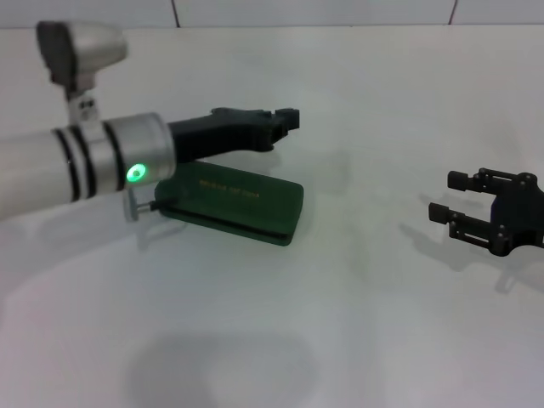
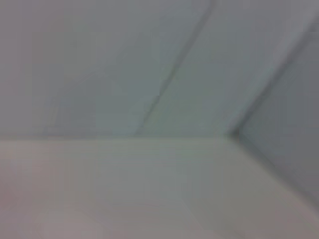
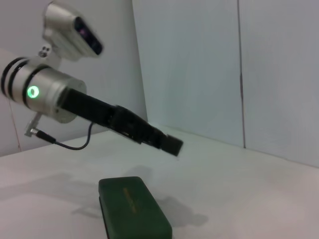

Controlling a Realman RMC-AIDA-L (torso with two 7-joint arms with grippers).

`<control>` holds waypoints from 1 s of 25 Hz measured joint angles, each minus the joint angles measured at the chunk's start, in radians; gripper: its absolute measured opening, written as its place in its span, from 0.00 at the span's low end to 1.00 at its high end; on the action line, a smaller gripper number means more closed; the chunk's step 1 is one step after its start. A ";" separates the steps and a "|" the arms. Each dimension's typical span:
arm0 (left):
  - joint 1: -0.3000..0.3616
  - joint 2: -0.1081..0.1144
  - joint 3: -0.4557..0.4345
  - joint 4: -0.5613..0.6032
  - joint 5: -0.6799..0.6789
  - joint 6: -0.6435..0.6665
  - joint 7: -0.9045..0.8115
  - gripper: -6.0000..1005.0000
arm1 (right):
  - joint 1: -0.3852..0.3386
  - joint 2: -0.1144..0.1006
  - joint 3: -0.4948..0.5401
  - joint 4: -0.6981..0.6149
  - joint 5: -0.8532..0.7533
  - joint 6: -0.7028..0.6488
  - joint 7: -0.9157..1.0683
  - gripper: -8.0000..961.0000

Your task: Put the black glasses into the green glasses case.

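The green glasses case lies closed on the white table, gold lettering on its lid; it also shows in the right wrist view. The black glasses are not in view. My left gripper hovers above the case's far edge, fingers together and holding nothing I can see; it also shows in the right wrist view. My right gripper is open and empty, well to the right of the case, just above the table. The left wrist view shows only wall and table.
The white table stretches around the case. A tiled wall stands behind the table. A thin cable hangs from my left wrist beside the case's left end.
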 joint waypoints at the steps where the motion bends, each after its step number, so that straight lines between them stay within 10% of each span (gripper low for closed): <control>1: -0.006 0.002 -0.024 -0.050 -0.048 0.033 0.079 0.03 | 0.000 0.000 0.000 0.000 0.000 0.000 0.000 0.60; 12: 0.057 0.005 -0.161 -0.213 -0.129 0.210 0.600 0.38 | -0.004 -0.008 0.000 -0.009 0.003 -0.034 -0.008 0.61; 25: 0.158 0.117 -0.303 -0.204 0.010 0.561 0.638 0.71 | -0.042 -0.043 0.000 -0.044 -0.025 -0.227 -0.136 0.74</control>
